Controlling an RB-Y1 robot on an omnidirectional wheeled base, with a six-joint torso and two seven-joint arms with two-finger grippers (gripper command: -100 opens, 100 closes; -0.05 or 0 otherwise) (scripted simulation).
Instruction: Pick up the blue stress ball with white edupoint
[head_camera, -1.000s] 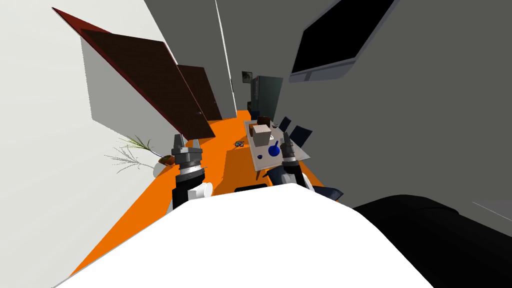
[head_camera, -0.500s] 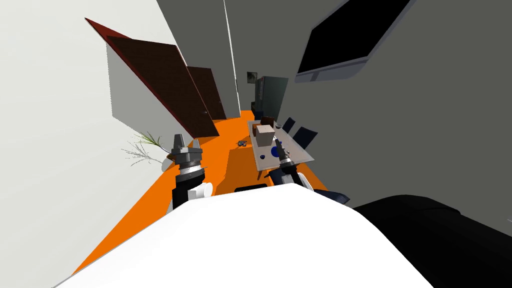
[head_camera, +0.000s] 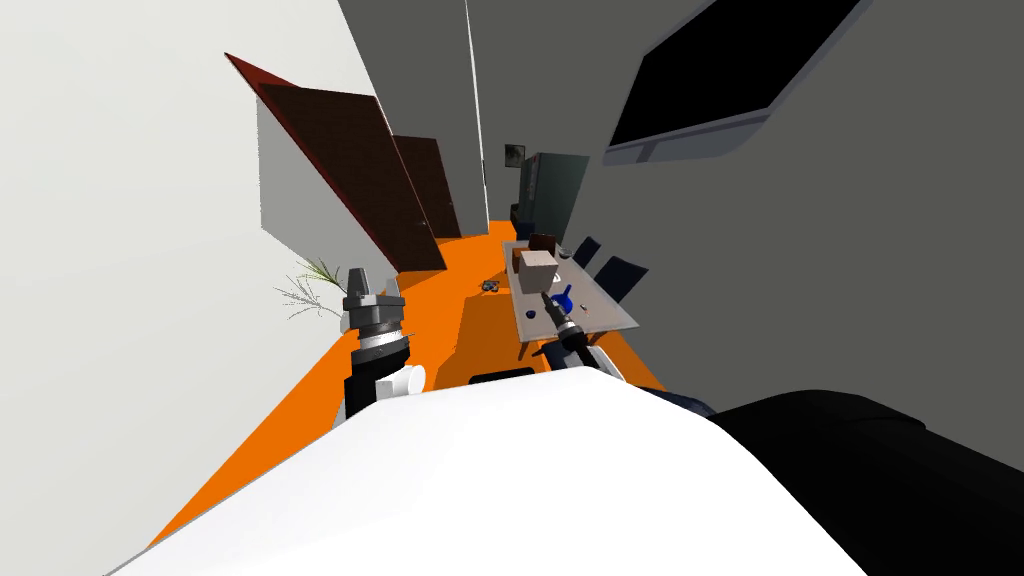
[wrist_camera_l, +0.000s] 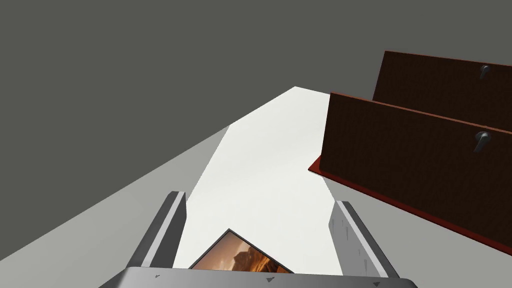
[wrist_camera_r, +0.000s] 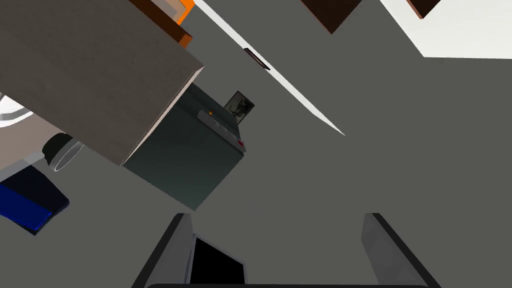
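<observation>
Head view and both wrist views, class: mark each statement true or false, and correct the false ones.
1. The blue ball lies on the table. True.
2. The right end effector is shut on the ball. False: its fingers stand open with nothing between them, close to the ball in the head view.
3. A tan box stands on the table beyond the ball. True.
4. The left end effector hangs over the table. False: it is held up well to the left of the table, with its fingers open.
5. The floor beside the table is green. False: it is orange.
</observation>
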